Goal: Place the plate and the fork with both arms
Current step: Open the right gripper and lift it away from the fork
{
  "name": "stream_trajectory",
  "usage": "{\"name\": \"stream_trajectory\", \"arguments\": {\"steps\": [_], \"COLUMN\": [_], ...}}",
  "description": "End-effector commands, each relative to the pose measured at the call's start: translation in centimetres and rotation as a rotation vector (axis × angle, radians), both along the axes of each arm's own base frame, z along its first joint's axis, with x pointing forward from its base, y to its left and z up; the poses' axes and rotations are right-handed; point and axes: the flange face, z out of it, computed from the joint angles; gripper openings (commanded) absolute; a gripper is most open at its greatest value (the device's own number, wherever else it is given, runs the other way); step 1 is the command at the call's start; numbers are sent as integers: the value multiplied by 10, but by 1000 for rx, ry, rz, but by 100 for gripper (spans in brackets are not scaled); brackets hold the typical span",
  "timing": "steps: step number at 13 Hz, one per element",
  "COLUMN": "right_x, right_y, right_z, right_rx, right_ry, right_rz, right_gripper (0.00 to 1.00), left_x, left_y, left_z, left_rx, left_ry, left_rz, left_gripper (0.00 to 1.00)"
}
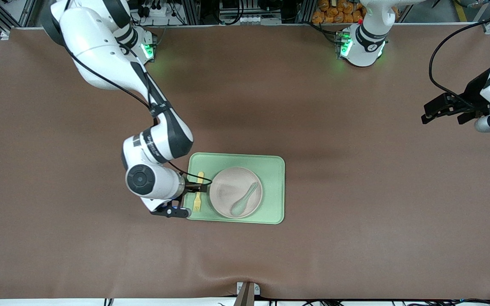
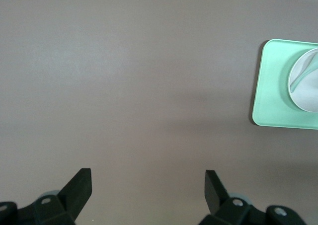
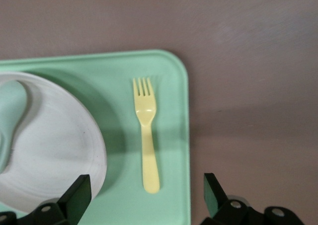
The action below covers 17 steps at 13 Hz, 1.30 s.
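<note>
The pale beige-pink plate (image 1: 228, 187) lies on the light-green tray (image 1: 272, 170). The pale-yellow fork (image 1: 197, 202) lies flat on the tray beside the plate, toward the right arm's end. My right gripper (image 1: 198, 186) is open and empty, low over the fork's handle. In the right wrist view the fork (image 3: 146, 130) lies between the open right gripper's (image 3: 145, 178) fingers, with the plate (image 3: 54, 140) next to it. My left gripper (image 1: 431, 114) is open and empty over bare table at the left arm's end; its wrist view shows it (image 2: 148, 174) above the cloth.
A grey-green spoon (image 1: 245, 199) lies in the plate. The tray (image 2: 268, 86) and plate (image 2: 308, 86) show at the edge of the left wrist view. Brown cloth covers the table around the tray.
</note>
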Motion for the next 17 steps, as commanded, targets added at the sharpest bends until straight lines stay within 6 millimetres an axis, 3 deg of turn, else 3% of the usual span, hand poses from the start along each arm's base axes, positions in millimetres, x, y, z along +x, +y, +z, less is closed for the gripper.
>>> {"name": "stream_trajectory", "arguments": {"steps": [1,7,11,15,17], "right_x": [12,2,-21,-41,-50], "right_y": [-49,-129,-191,-233,-249], "right_z": [62,179,249,288,303], "right_rx": [0,4,-19,-31,-10], "right_ry": [-35,-53,-49,-35,-36], "right_rz": [-35,-126,-141,-148,-143], "right_gripper": [100,100,100,100,100], "left_x": [0,0,0,0,1], "left_y": [0,0,0,0,12], "left_z": [1,1,1,1,0], "left_rx": [-24,-24,-24,-24,-27], "left_ry": [-8,-7,-7,-7,-5], "left_rz": [20,20,20,20,42], "left_gripper": [100,100,100,100,100]}}
